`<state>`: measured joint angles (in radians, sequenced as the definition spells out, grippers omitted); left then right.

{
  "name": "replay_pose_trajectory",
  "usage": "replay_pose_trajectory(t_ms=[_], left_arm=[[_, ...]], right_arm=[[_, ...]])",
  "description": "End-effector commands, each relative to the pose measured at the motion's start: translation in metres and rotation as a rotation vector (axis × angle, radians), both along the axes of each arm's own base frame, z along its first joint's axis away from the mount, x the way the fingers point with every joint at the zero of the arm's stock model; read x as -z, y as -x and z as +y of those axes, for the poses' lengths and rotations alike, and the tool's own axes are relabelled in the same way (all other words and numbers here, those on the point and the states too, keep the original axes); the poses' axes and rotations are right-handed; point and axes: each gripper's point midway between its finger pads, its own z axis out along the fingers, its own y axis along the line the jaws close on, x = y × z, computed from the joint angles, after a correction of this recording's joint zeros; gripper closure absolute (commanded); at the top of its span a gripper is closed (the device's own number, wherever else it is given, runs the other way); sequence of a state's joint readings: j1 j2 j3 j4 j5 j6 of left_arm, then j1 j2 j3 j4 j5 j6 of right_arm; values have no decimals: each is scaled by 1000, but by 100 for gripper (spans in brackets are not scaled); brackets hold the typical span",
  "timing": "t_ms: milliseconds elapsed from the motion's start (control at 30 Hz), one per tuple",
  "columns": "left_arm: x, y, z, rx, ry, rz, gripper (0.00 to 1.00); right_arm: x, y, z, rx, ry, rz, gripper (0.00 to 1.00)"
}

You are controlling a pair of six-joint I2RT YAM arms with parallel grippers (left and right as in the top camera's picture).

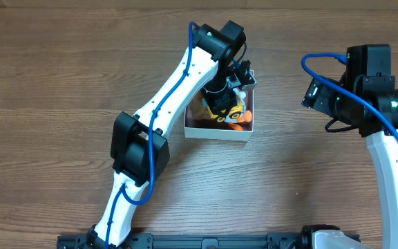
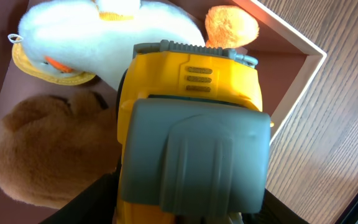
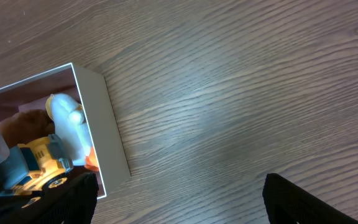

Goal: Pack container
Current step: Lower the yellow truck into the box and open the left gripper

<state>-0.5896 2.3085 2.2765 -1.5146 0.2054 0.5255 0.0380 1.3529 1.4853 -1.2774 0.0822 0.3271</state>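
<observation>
Low over the container (image 1: pixel 213 133), left hand (image 1: pixel 225 105).

From overhead I look straight down on the whole desk (image 1: pixel 61 83), with the container (image 1: pixel 216 131) small near the middle. My left wrist view sits right over that container, so close that a yellow truck (image 2: pixel 191 124) fills about a third of it. My right wrist view looks down from well off and catches the same container and truck at its left edge.

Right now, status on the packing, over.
Left gripper over the container with the yellow truck, grip unclear. Right gripper open, empty, off to the side. Plush toys already inside. No obstruction seen.
</observation>
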Motion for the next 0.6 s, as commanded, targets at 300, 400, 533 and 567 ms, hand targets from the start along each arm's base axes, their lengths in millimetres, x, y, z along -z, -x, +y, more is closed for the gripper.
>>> replay_pose_trajectory(t_ms=[300, 400, 533, 567], left_arm=[[22, 7, 5, -7, -62, 33, 52], [14, 8, 5, -21, -60, 34, 13], [3, 9, 6, -21, -59, 34, 0], [1, 10, 6, -21, -58, 34, 0]], right_arm=[[-1, 1, -3, -4, 12, -4, 13], [-1, 1, -3, -4, 12, -4, 13], [-1, 1, -3, -4, 11, -4, 13], [-1, 1, -3, -4, 11, -4, 13]])
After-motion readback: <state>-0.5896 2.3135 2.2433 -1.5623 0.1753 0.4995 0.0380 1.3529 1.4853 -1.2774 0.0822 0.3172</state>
